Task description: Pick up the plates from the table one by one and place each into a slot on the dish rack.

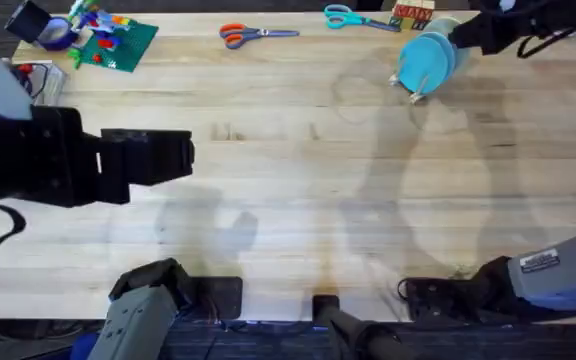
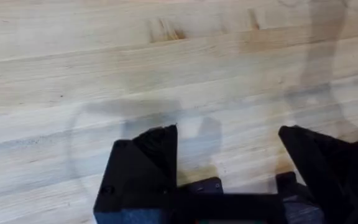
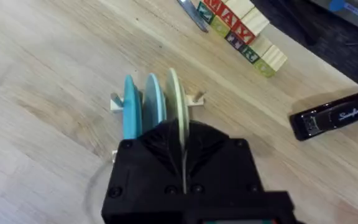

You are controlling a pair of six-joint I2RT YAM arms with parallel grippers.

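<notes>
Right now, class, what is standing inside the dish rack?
Three plates on edge in the dish rack: the light blue plate, the teal plate and the cream plate. The right end effector covers their near edges and the rack's base.

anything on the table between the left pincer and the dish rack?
No. In the overhead view, bare table runs from the left pincer to the dish rack. The orange scissors lie beyond that stretch, at the far edge.

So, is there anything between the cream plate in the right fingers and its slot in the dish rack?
Nothing visible. The cream plate stands on edge in the dish rack, beside the teal plate and the light blue plate, with the right gripper closed on its rim.
</notes>
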